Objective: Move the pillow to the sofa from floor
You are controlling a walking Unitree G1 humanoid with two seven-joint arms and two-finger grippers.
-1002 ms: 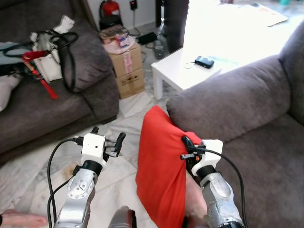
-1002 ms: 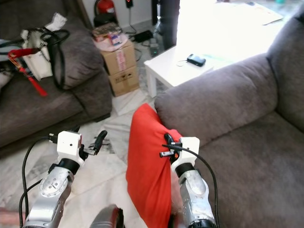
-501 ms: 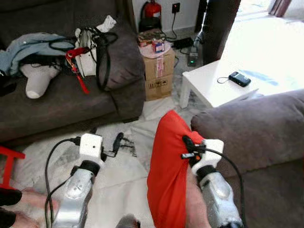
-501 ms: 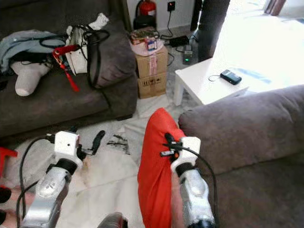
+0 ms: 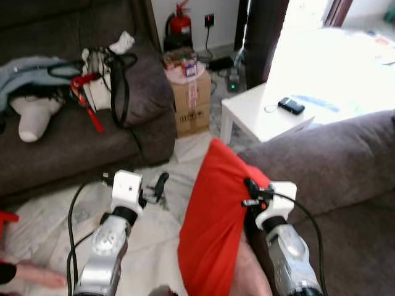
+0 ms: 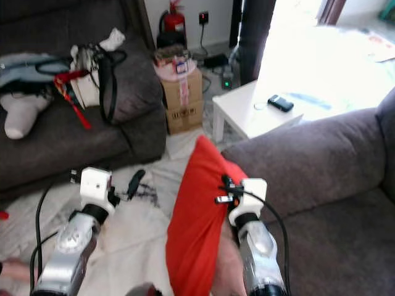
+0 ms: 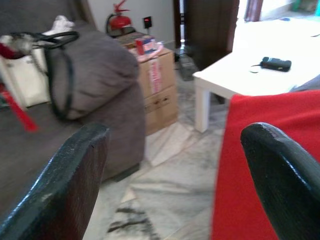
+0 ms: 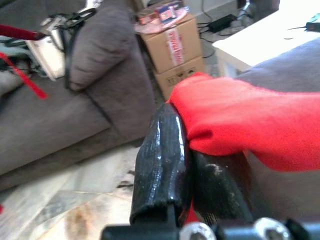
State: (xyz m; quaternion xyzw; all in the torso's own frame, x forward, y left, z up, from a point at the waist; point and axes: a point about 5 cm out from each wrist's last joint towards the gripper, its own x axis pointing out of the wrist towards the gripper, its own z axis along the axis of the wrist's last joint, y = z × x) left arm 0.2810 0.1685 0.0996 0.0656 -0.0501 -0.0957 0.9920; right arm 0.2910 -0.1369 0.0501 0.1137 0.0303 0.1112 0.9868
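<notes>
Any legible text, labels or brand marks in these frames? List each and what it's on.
None can be read.
Cardboard box: red-printed tape strip and dark marks on its front, too blurred to read.
Small packets on top of the box: printing too small to read.
Dark phone-like device on the white table: no mark shows.
Red pillow: plain, no label seen.

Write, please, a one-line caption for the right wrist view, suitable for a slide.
Right gripper pinching the edge of the red pillow, with a grey sofa and cardboard boxes behind.

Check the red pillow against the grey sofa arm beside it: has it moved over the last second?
Cannot tell. The red pillow, pinched by the right gripper, leans against the sofa arm as before; the whole view shifted, so the camera moved.
</notes>
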